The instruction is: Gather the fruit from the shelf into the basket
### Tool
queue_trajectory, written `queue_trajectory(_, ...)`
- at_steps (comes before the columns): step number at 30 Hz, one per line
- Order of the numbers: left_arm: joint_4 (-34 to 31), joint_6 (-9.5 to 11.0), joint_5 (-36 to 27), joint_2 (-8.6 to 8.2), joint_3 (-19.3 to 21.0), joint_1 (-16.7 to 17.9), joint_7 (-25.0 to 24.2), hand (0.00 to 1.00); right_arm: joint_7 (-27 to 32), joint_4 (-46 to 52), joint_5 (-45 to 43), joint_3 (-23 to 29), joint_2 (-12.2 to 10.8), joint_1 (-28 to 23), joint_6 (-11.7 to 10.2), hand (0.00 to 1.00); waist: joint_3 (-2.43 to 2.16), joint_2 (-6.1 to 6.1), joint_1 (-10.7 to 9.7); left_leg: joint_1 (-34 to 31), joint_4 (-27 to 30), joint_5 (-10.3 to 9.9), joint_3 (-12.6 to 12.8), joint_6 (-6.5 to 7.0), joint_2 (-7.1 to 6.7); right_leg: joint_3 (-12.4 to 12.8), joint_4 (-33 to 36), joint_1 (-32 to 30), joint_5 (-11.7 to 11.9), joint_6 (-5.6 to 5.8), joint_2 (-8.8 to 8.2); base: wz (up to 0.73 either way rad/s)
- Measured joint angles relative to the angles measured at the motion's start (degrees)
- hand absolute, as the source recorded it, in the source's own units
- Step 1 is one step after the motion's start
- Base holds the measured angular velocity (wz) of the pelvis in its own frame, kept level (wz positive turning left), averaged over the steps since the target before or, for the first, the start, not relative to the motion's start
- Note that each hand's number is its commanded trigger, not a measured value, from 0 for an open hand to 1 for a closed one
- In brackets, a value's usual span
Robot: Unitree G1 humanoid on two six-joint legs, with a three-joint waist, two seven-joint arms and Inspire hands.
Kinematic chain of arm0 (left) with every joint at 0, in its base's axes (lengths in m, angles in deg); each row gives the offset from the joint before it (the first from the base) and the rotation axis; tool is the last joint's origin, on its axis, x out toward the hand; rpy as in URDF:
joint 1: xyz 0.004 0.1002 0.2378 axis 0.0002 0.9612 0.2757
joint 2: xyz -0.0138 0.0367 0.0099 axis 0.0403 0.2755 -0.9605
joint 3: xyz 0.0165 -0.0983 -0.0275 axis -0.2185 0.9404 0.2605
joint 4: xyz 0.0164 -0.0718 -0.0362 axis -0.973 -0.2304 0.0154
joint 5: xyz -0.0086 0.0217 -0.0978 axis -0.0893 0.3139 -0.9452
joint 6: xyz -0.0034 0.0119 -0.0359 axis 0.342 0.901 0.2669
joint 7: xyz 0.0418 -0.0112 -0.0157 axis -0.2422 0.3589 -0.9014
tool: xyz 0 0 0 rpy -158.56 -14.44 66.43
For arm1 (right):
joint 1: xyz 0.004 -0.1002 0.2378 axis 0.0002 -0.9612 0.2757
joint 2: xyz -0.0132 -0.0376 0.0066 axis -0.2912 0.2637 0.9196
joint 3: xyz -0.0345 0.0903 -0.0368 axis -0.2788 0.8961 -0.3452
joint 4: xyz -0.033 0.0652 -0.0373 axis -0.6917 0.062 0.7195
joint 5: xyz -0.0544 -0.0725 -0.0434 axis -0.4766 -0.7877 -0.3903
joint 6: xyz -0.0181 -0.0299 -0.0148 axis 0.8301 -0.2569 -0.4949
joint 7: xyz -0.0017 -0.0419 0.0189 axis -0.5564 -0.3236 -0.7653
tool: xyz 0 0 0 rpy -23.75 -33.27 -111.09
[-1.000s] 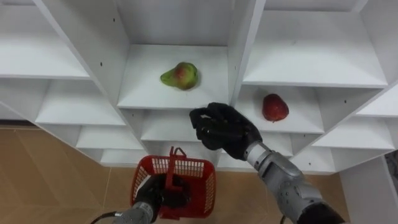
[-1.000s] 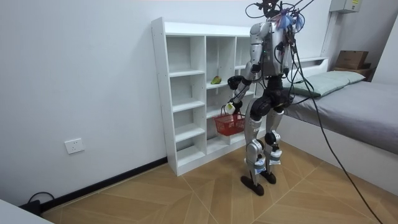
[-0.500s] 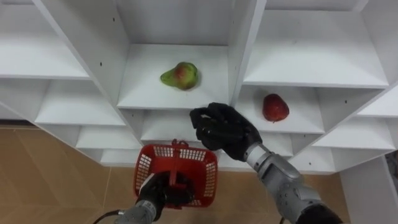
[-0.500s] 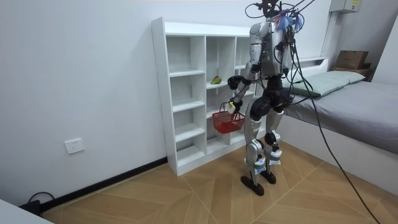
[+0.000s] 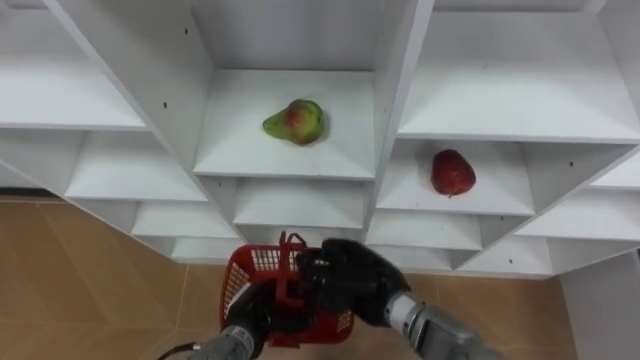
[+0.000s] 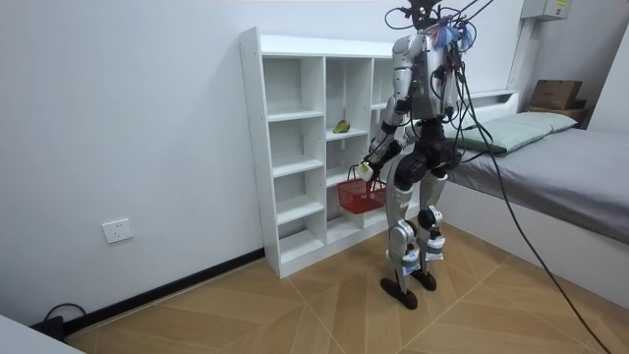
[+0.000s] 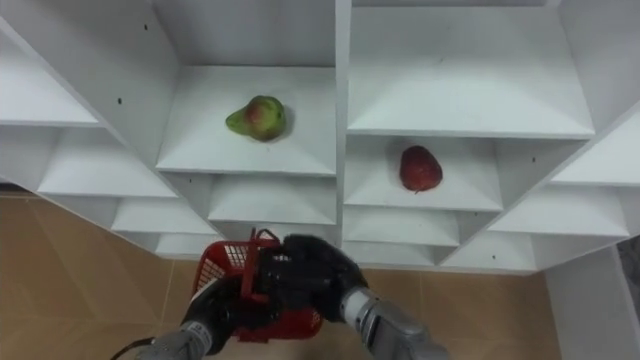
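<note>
The fingers of the left hand point(image 5: 252, 316) are curled round the upright handle of a red plastic basket point(image 5: 240, 276), which hangs low in front of the white shelf unit point(image 5: 391, 100), above the wooden floor point(image 5: 70, 280). Just to its right, the right hand point(image 5: 346, 285) hovers over the basket's right rim, its dark fingers bent into a loose fist with nothing visible inside. Up on the shelves, a green pear point(image 5: 295, 121) with a red blush lies in the middle column's compartment. A red fruit point(image 5: 452, 172) sits one shelf lower in the column to the right. In the room view the robot stands upright, facing the unit, a bed point(image 6: 550, 167) behind it.
</note>
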Motion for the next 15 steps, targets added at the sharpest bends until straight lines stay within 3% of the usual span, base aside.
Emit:
queue_trajectory(6, -0.47, 0.04, 0.01, -0.23, 0.05, 0.06, -0.56, 1.00, 0.50, 0.05, -0.01, 0.35, 0.18, 0.01, -0.17, 1.00, -0.27, 0.41, -0.16, -0.01, 0.03, 0.00, -0.04, 0.00, 0.01, -0.04, 0.12, -0.05, 0.00, 0.00, -0.01, 0.00)
queue_trajectory(15, -0.74, 0.34, 0.01, -0.26, 0.01, 0.25, -0.55, 1.00, 1.33, 2.75, -0.02, 0.45, 0.46, -0.16, -0.16, 1.00, -0.28, 0.41, -1.27, -0.42, 0.31, 0.00, 0.42, 0.00, 0.00, 0.20, 0.34, -0.53, 0.00, -0.01, -0.05, 0.00)
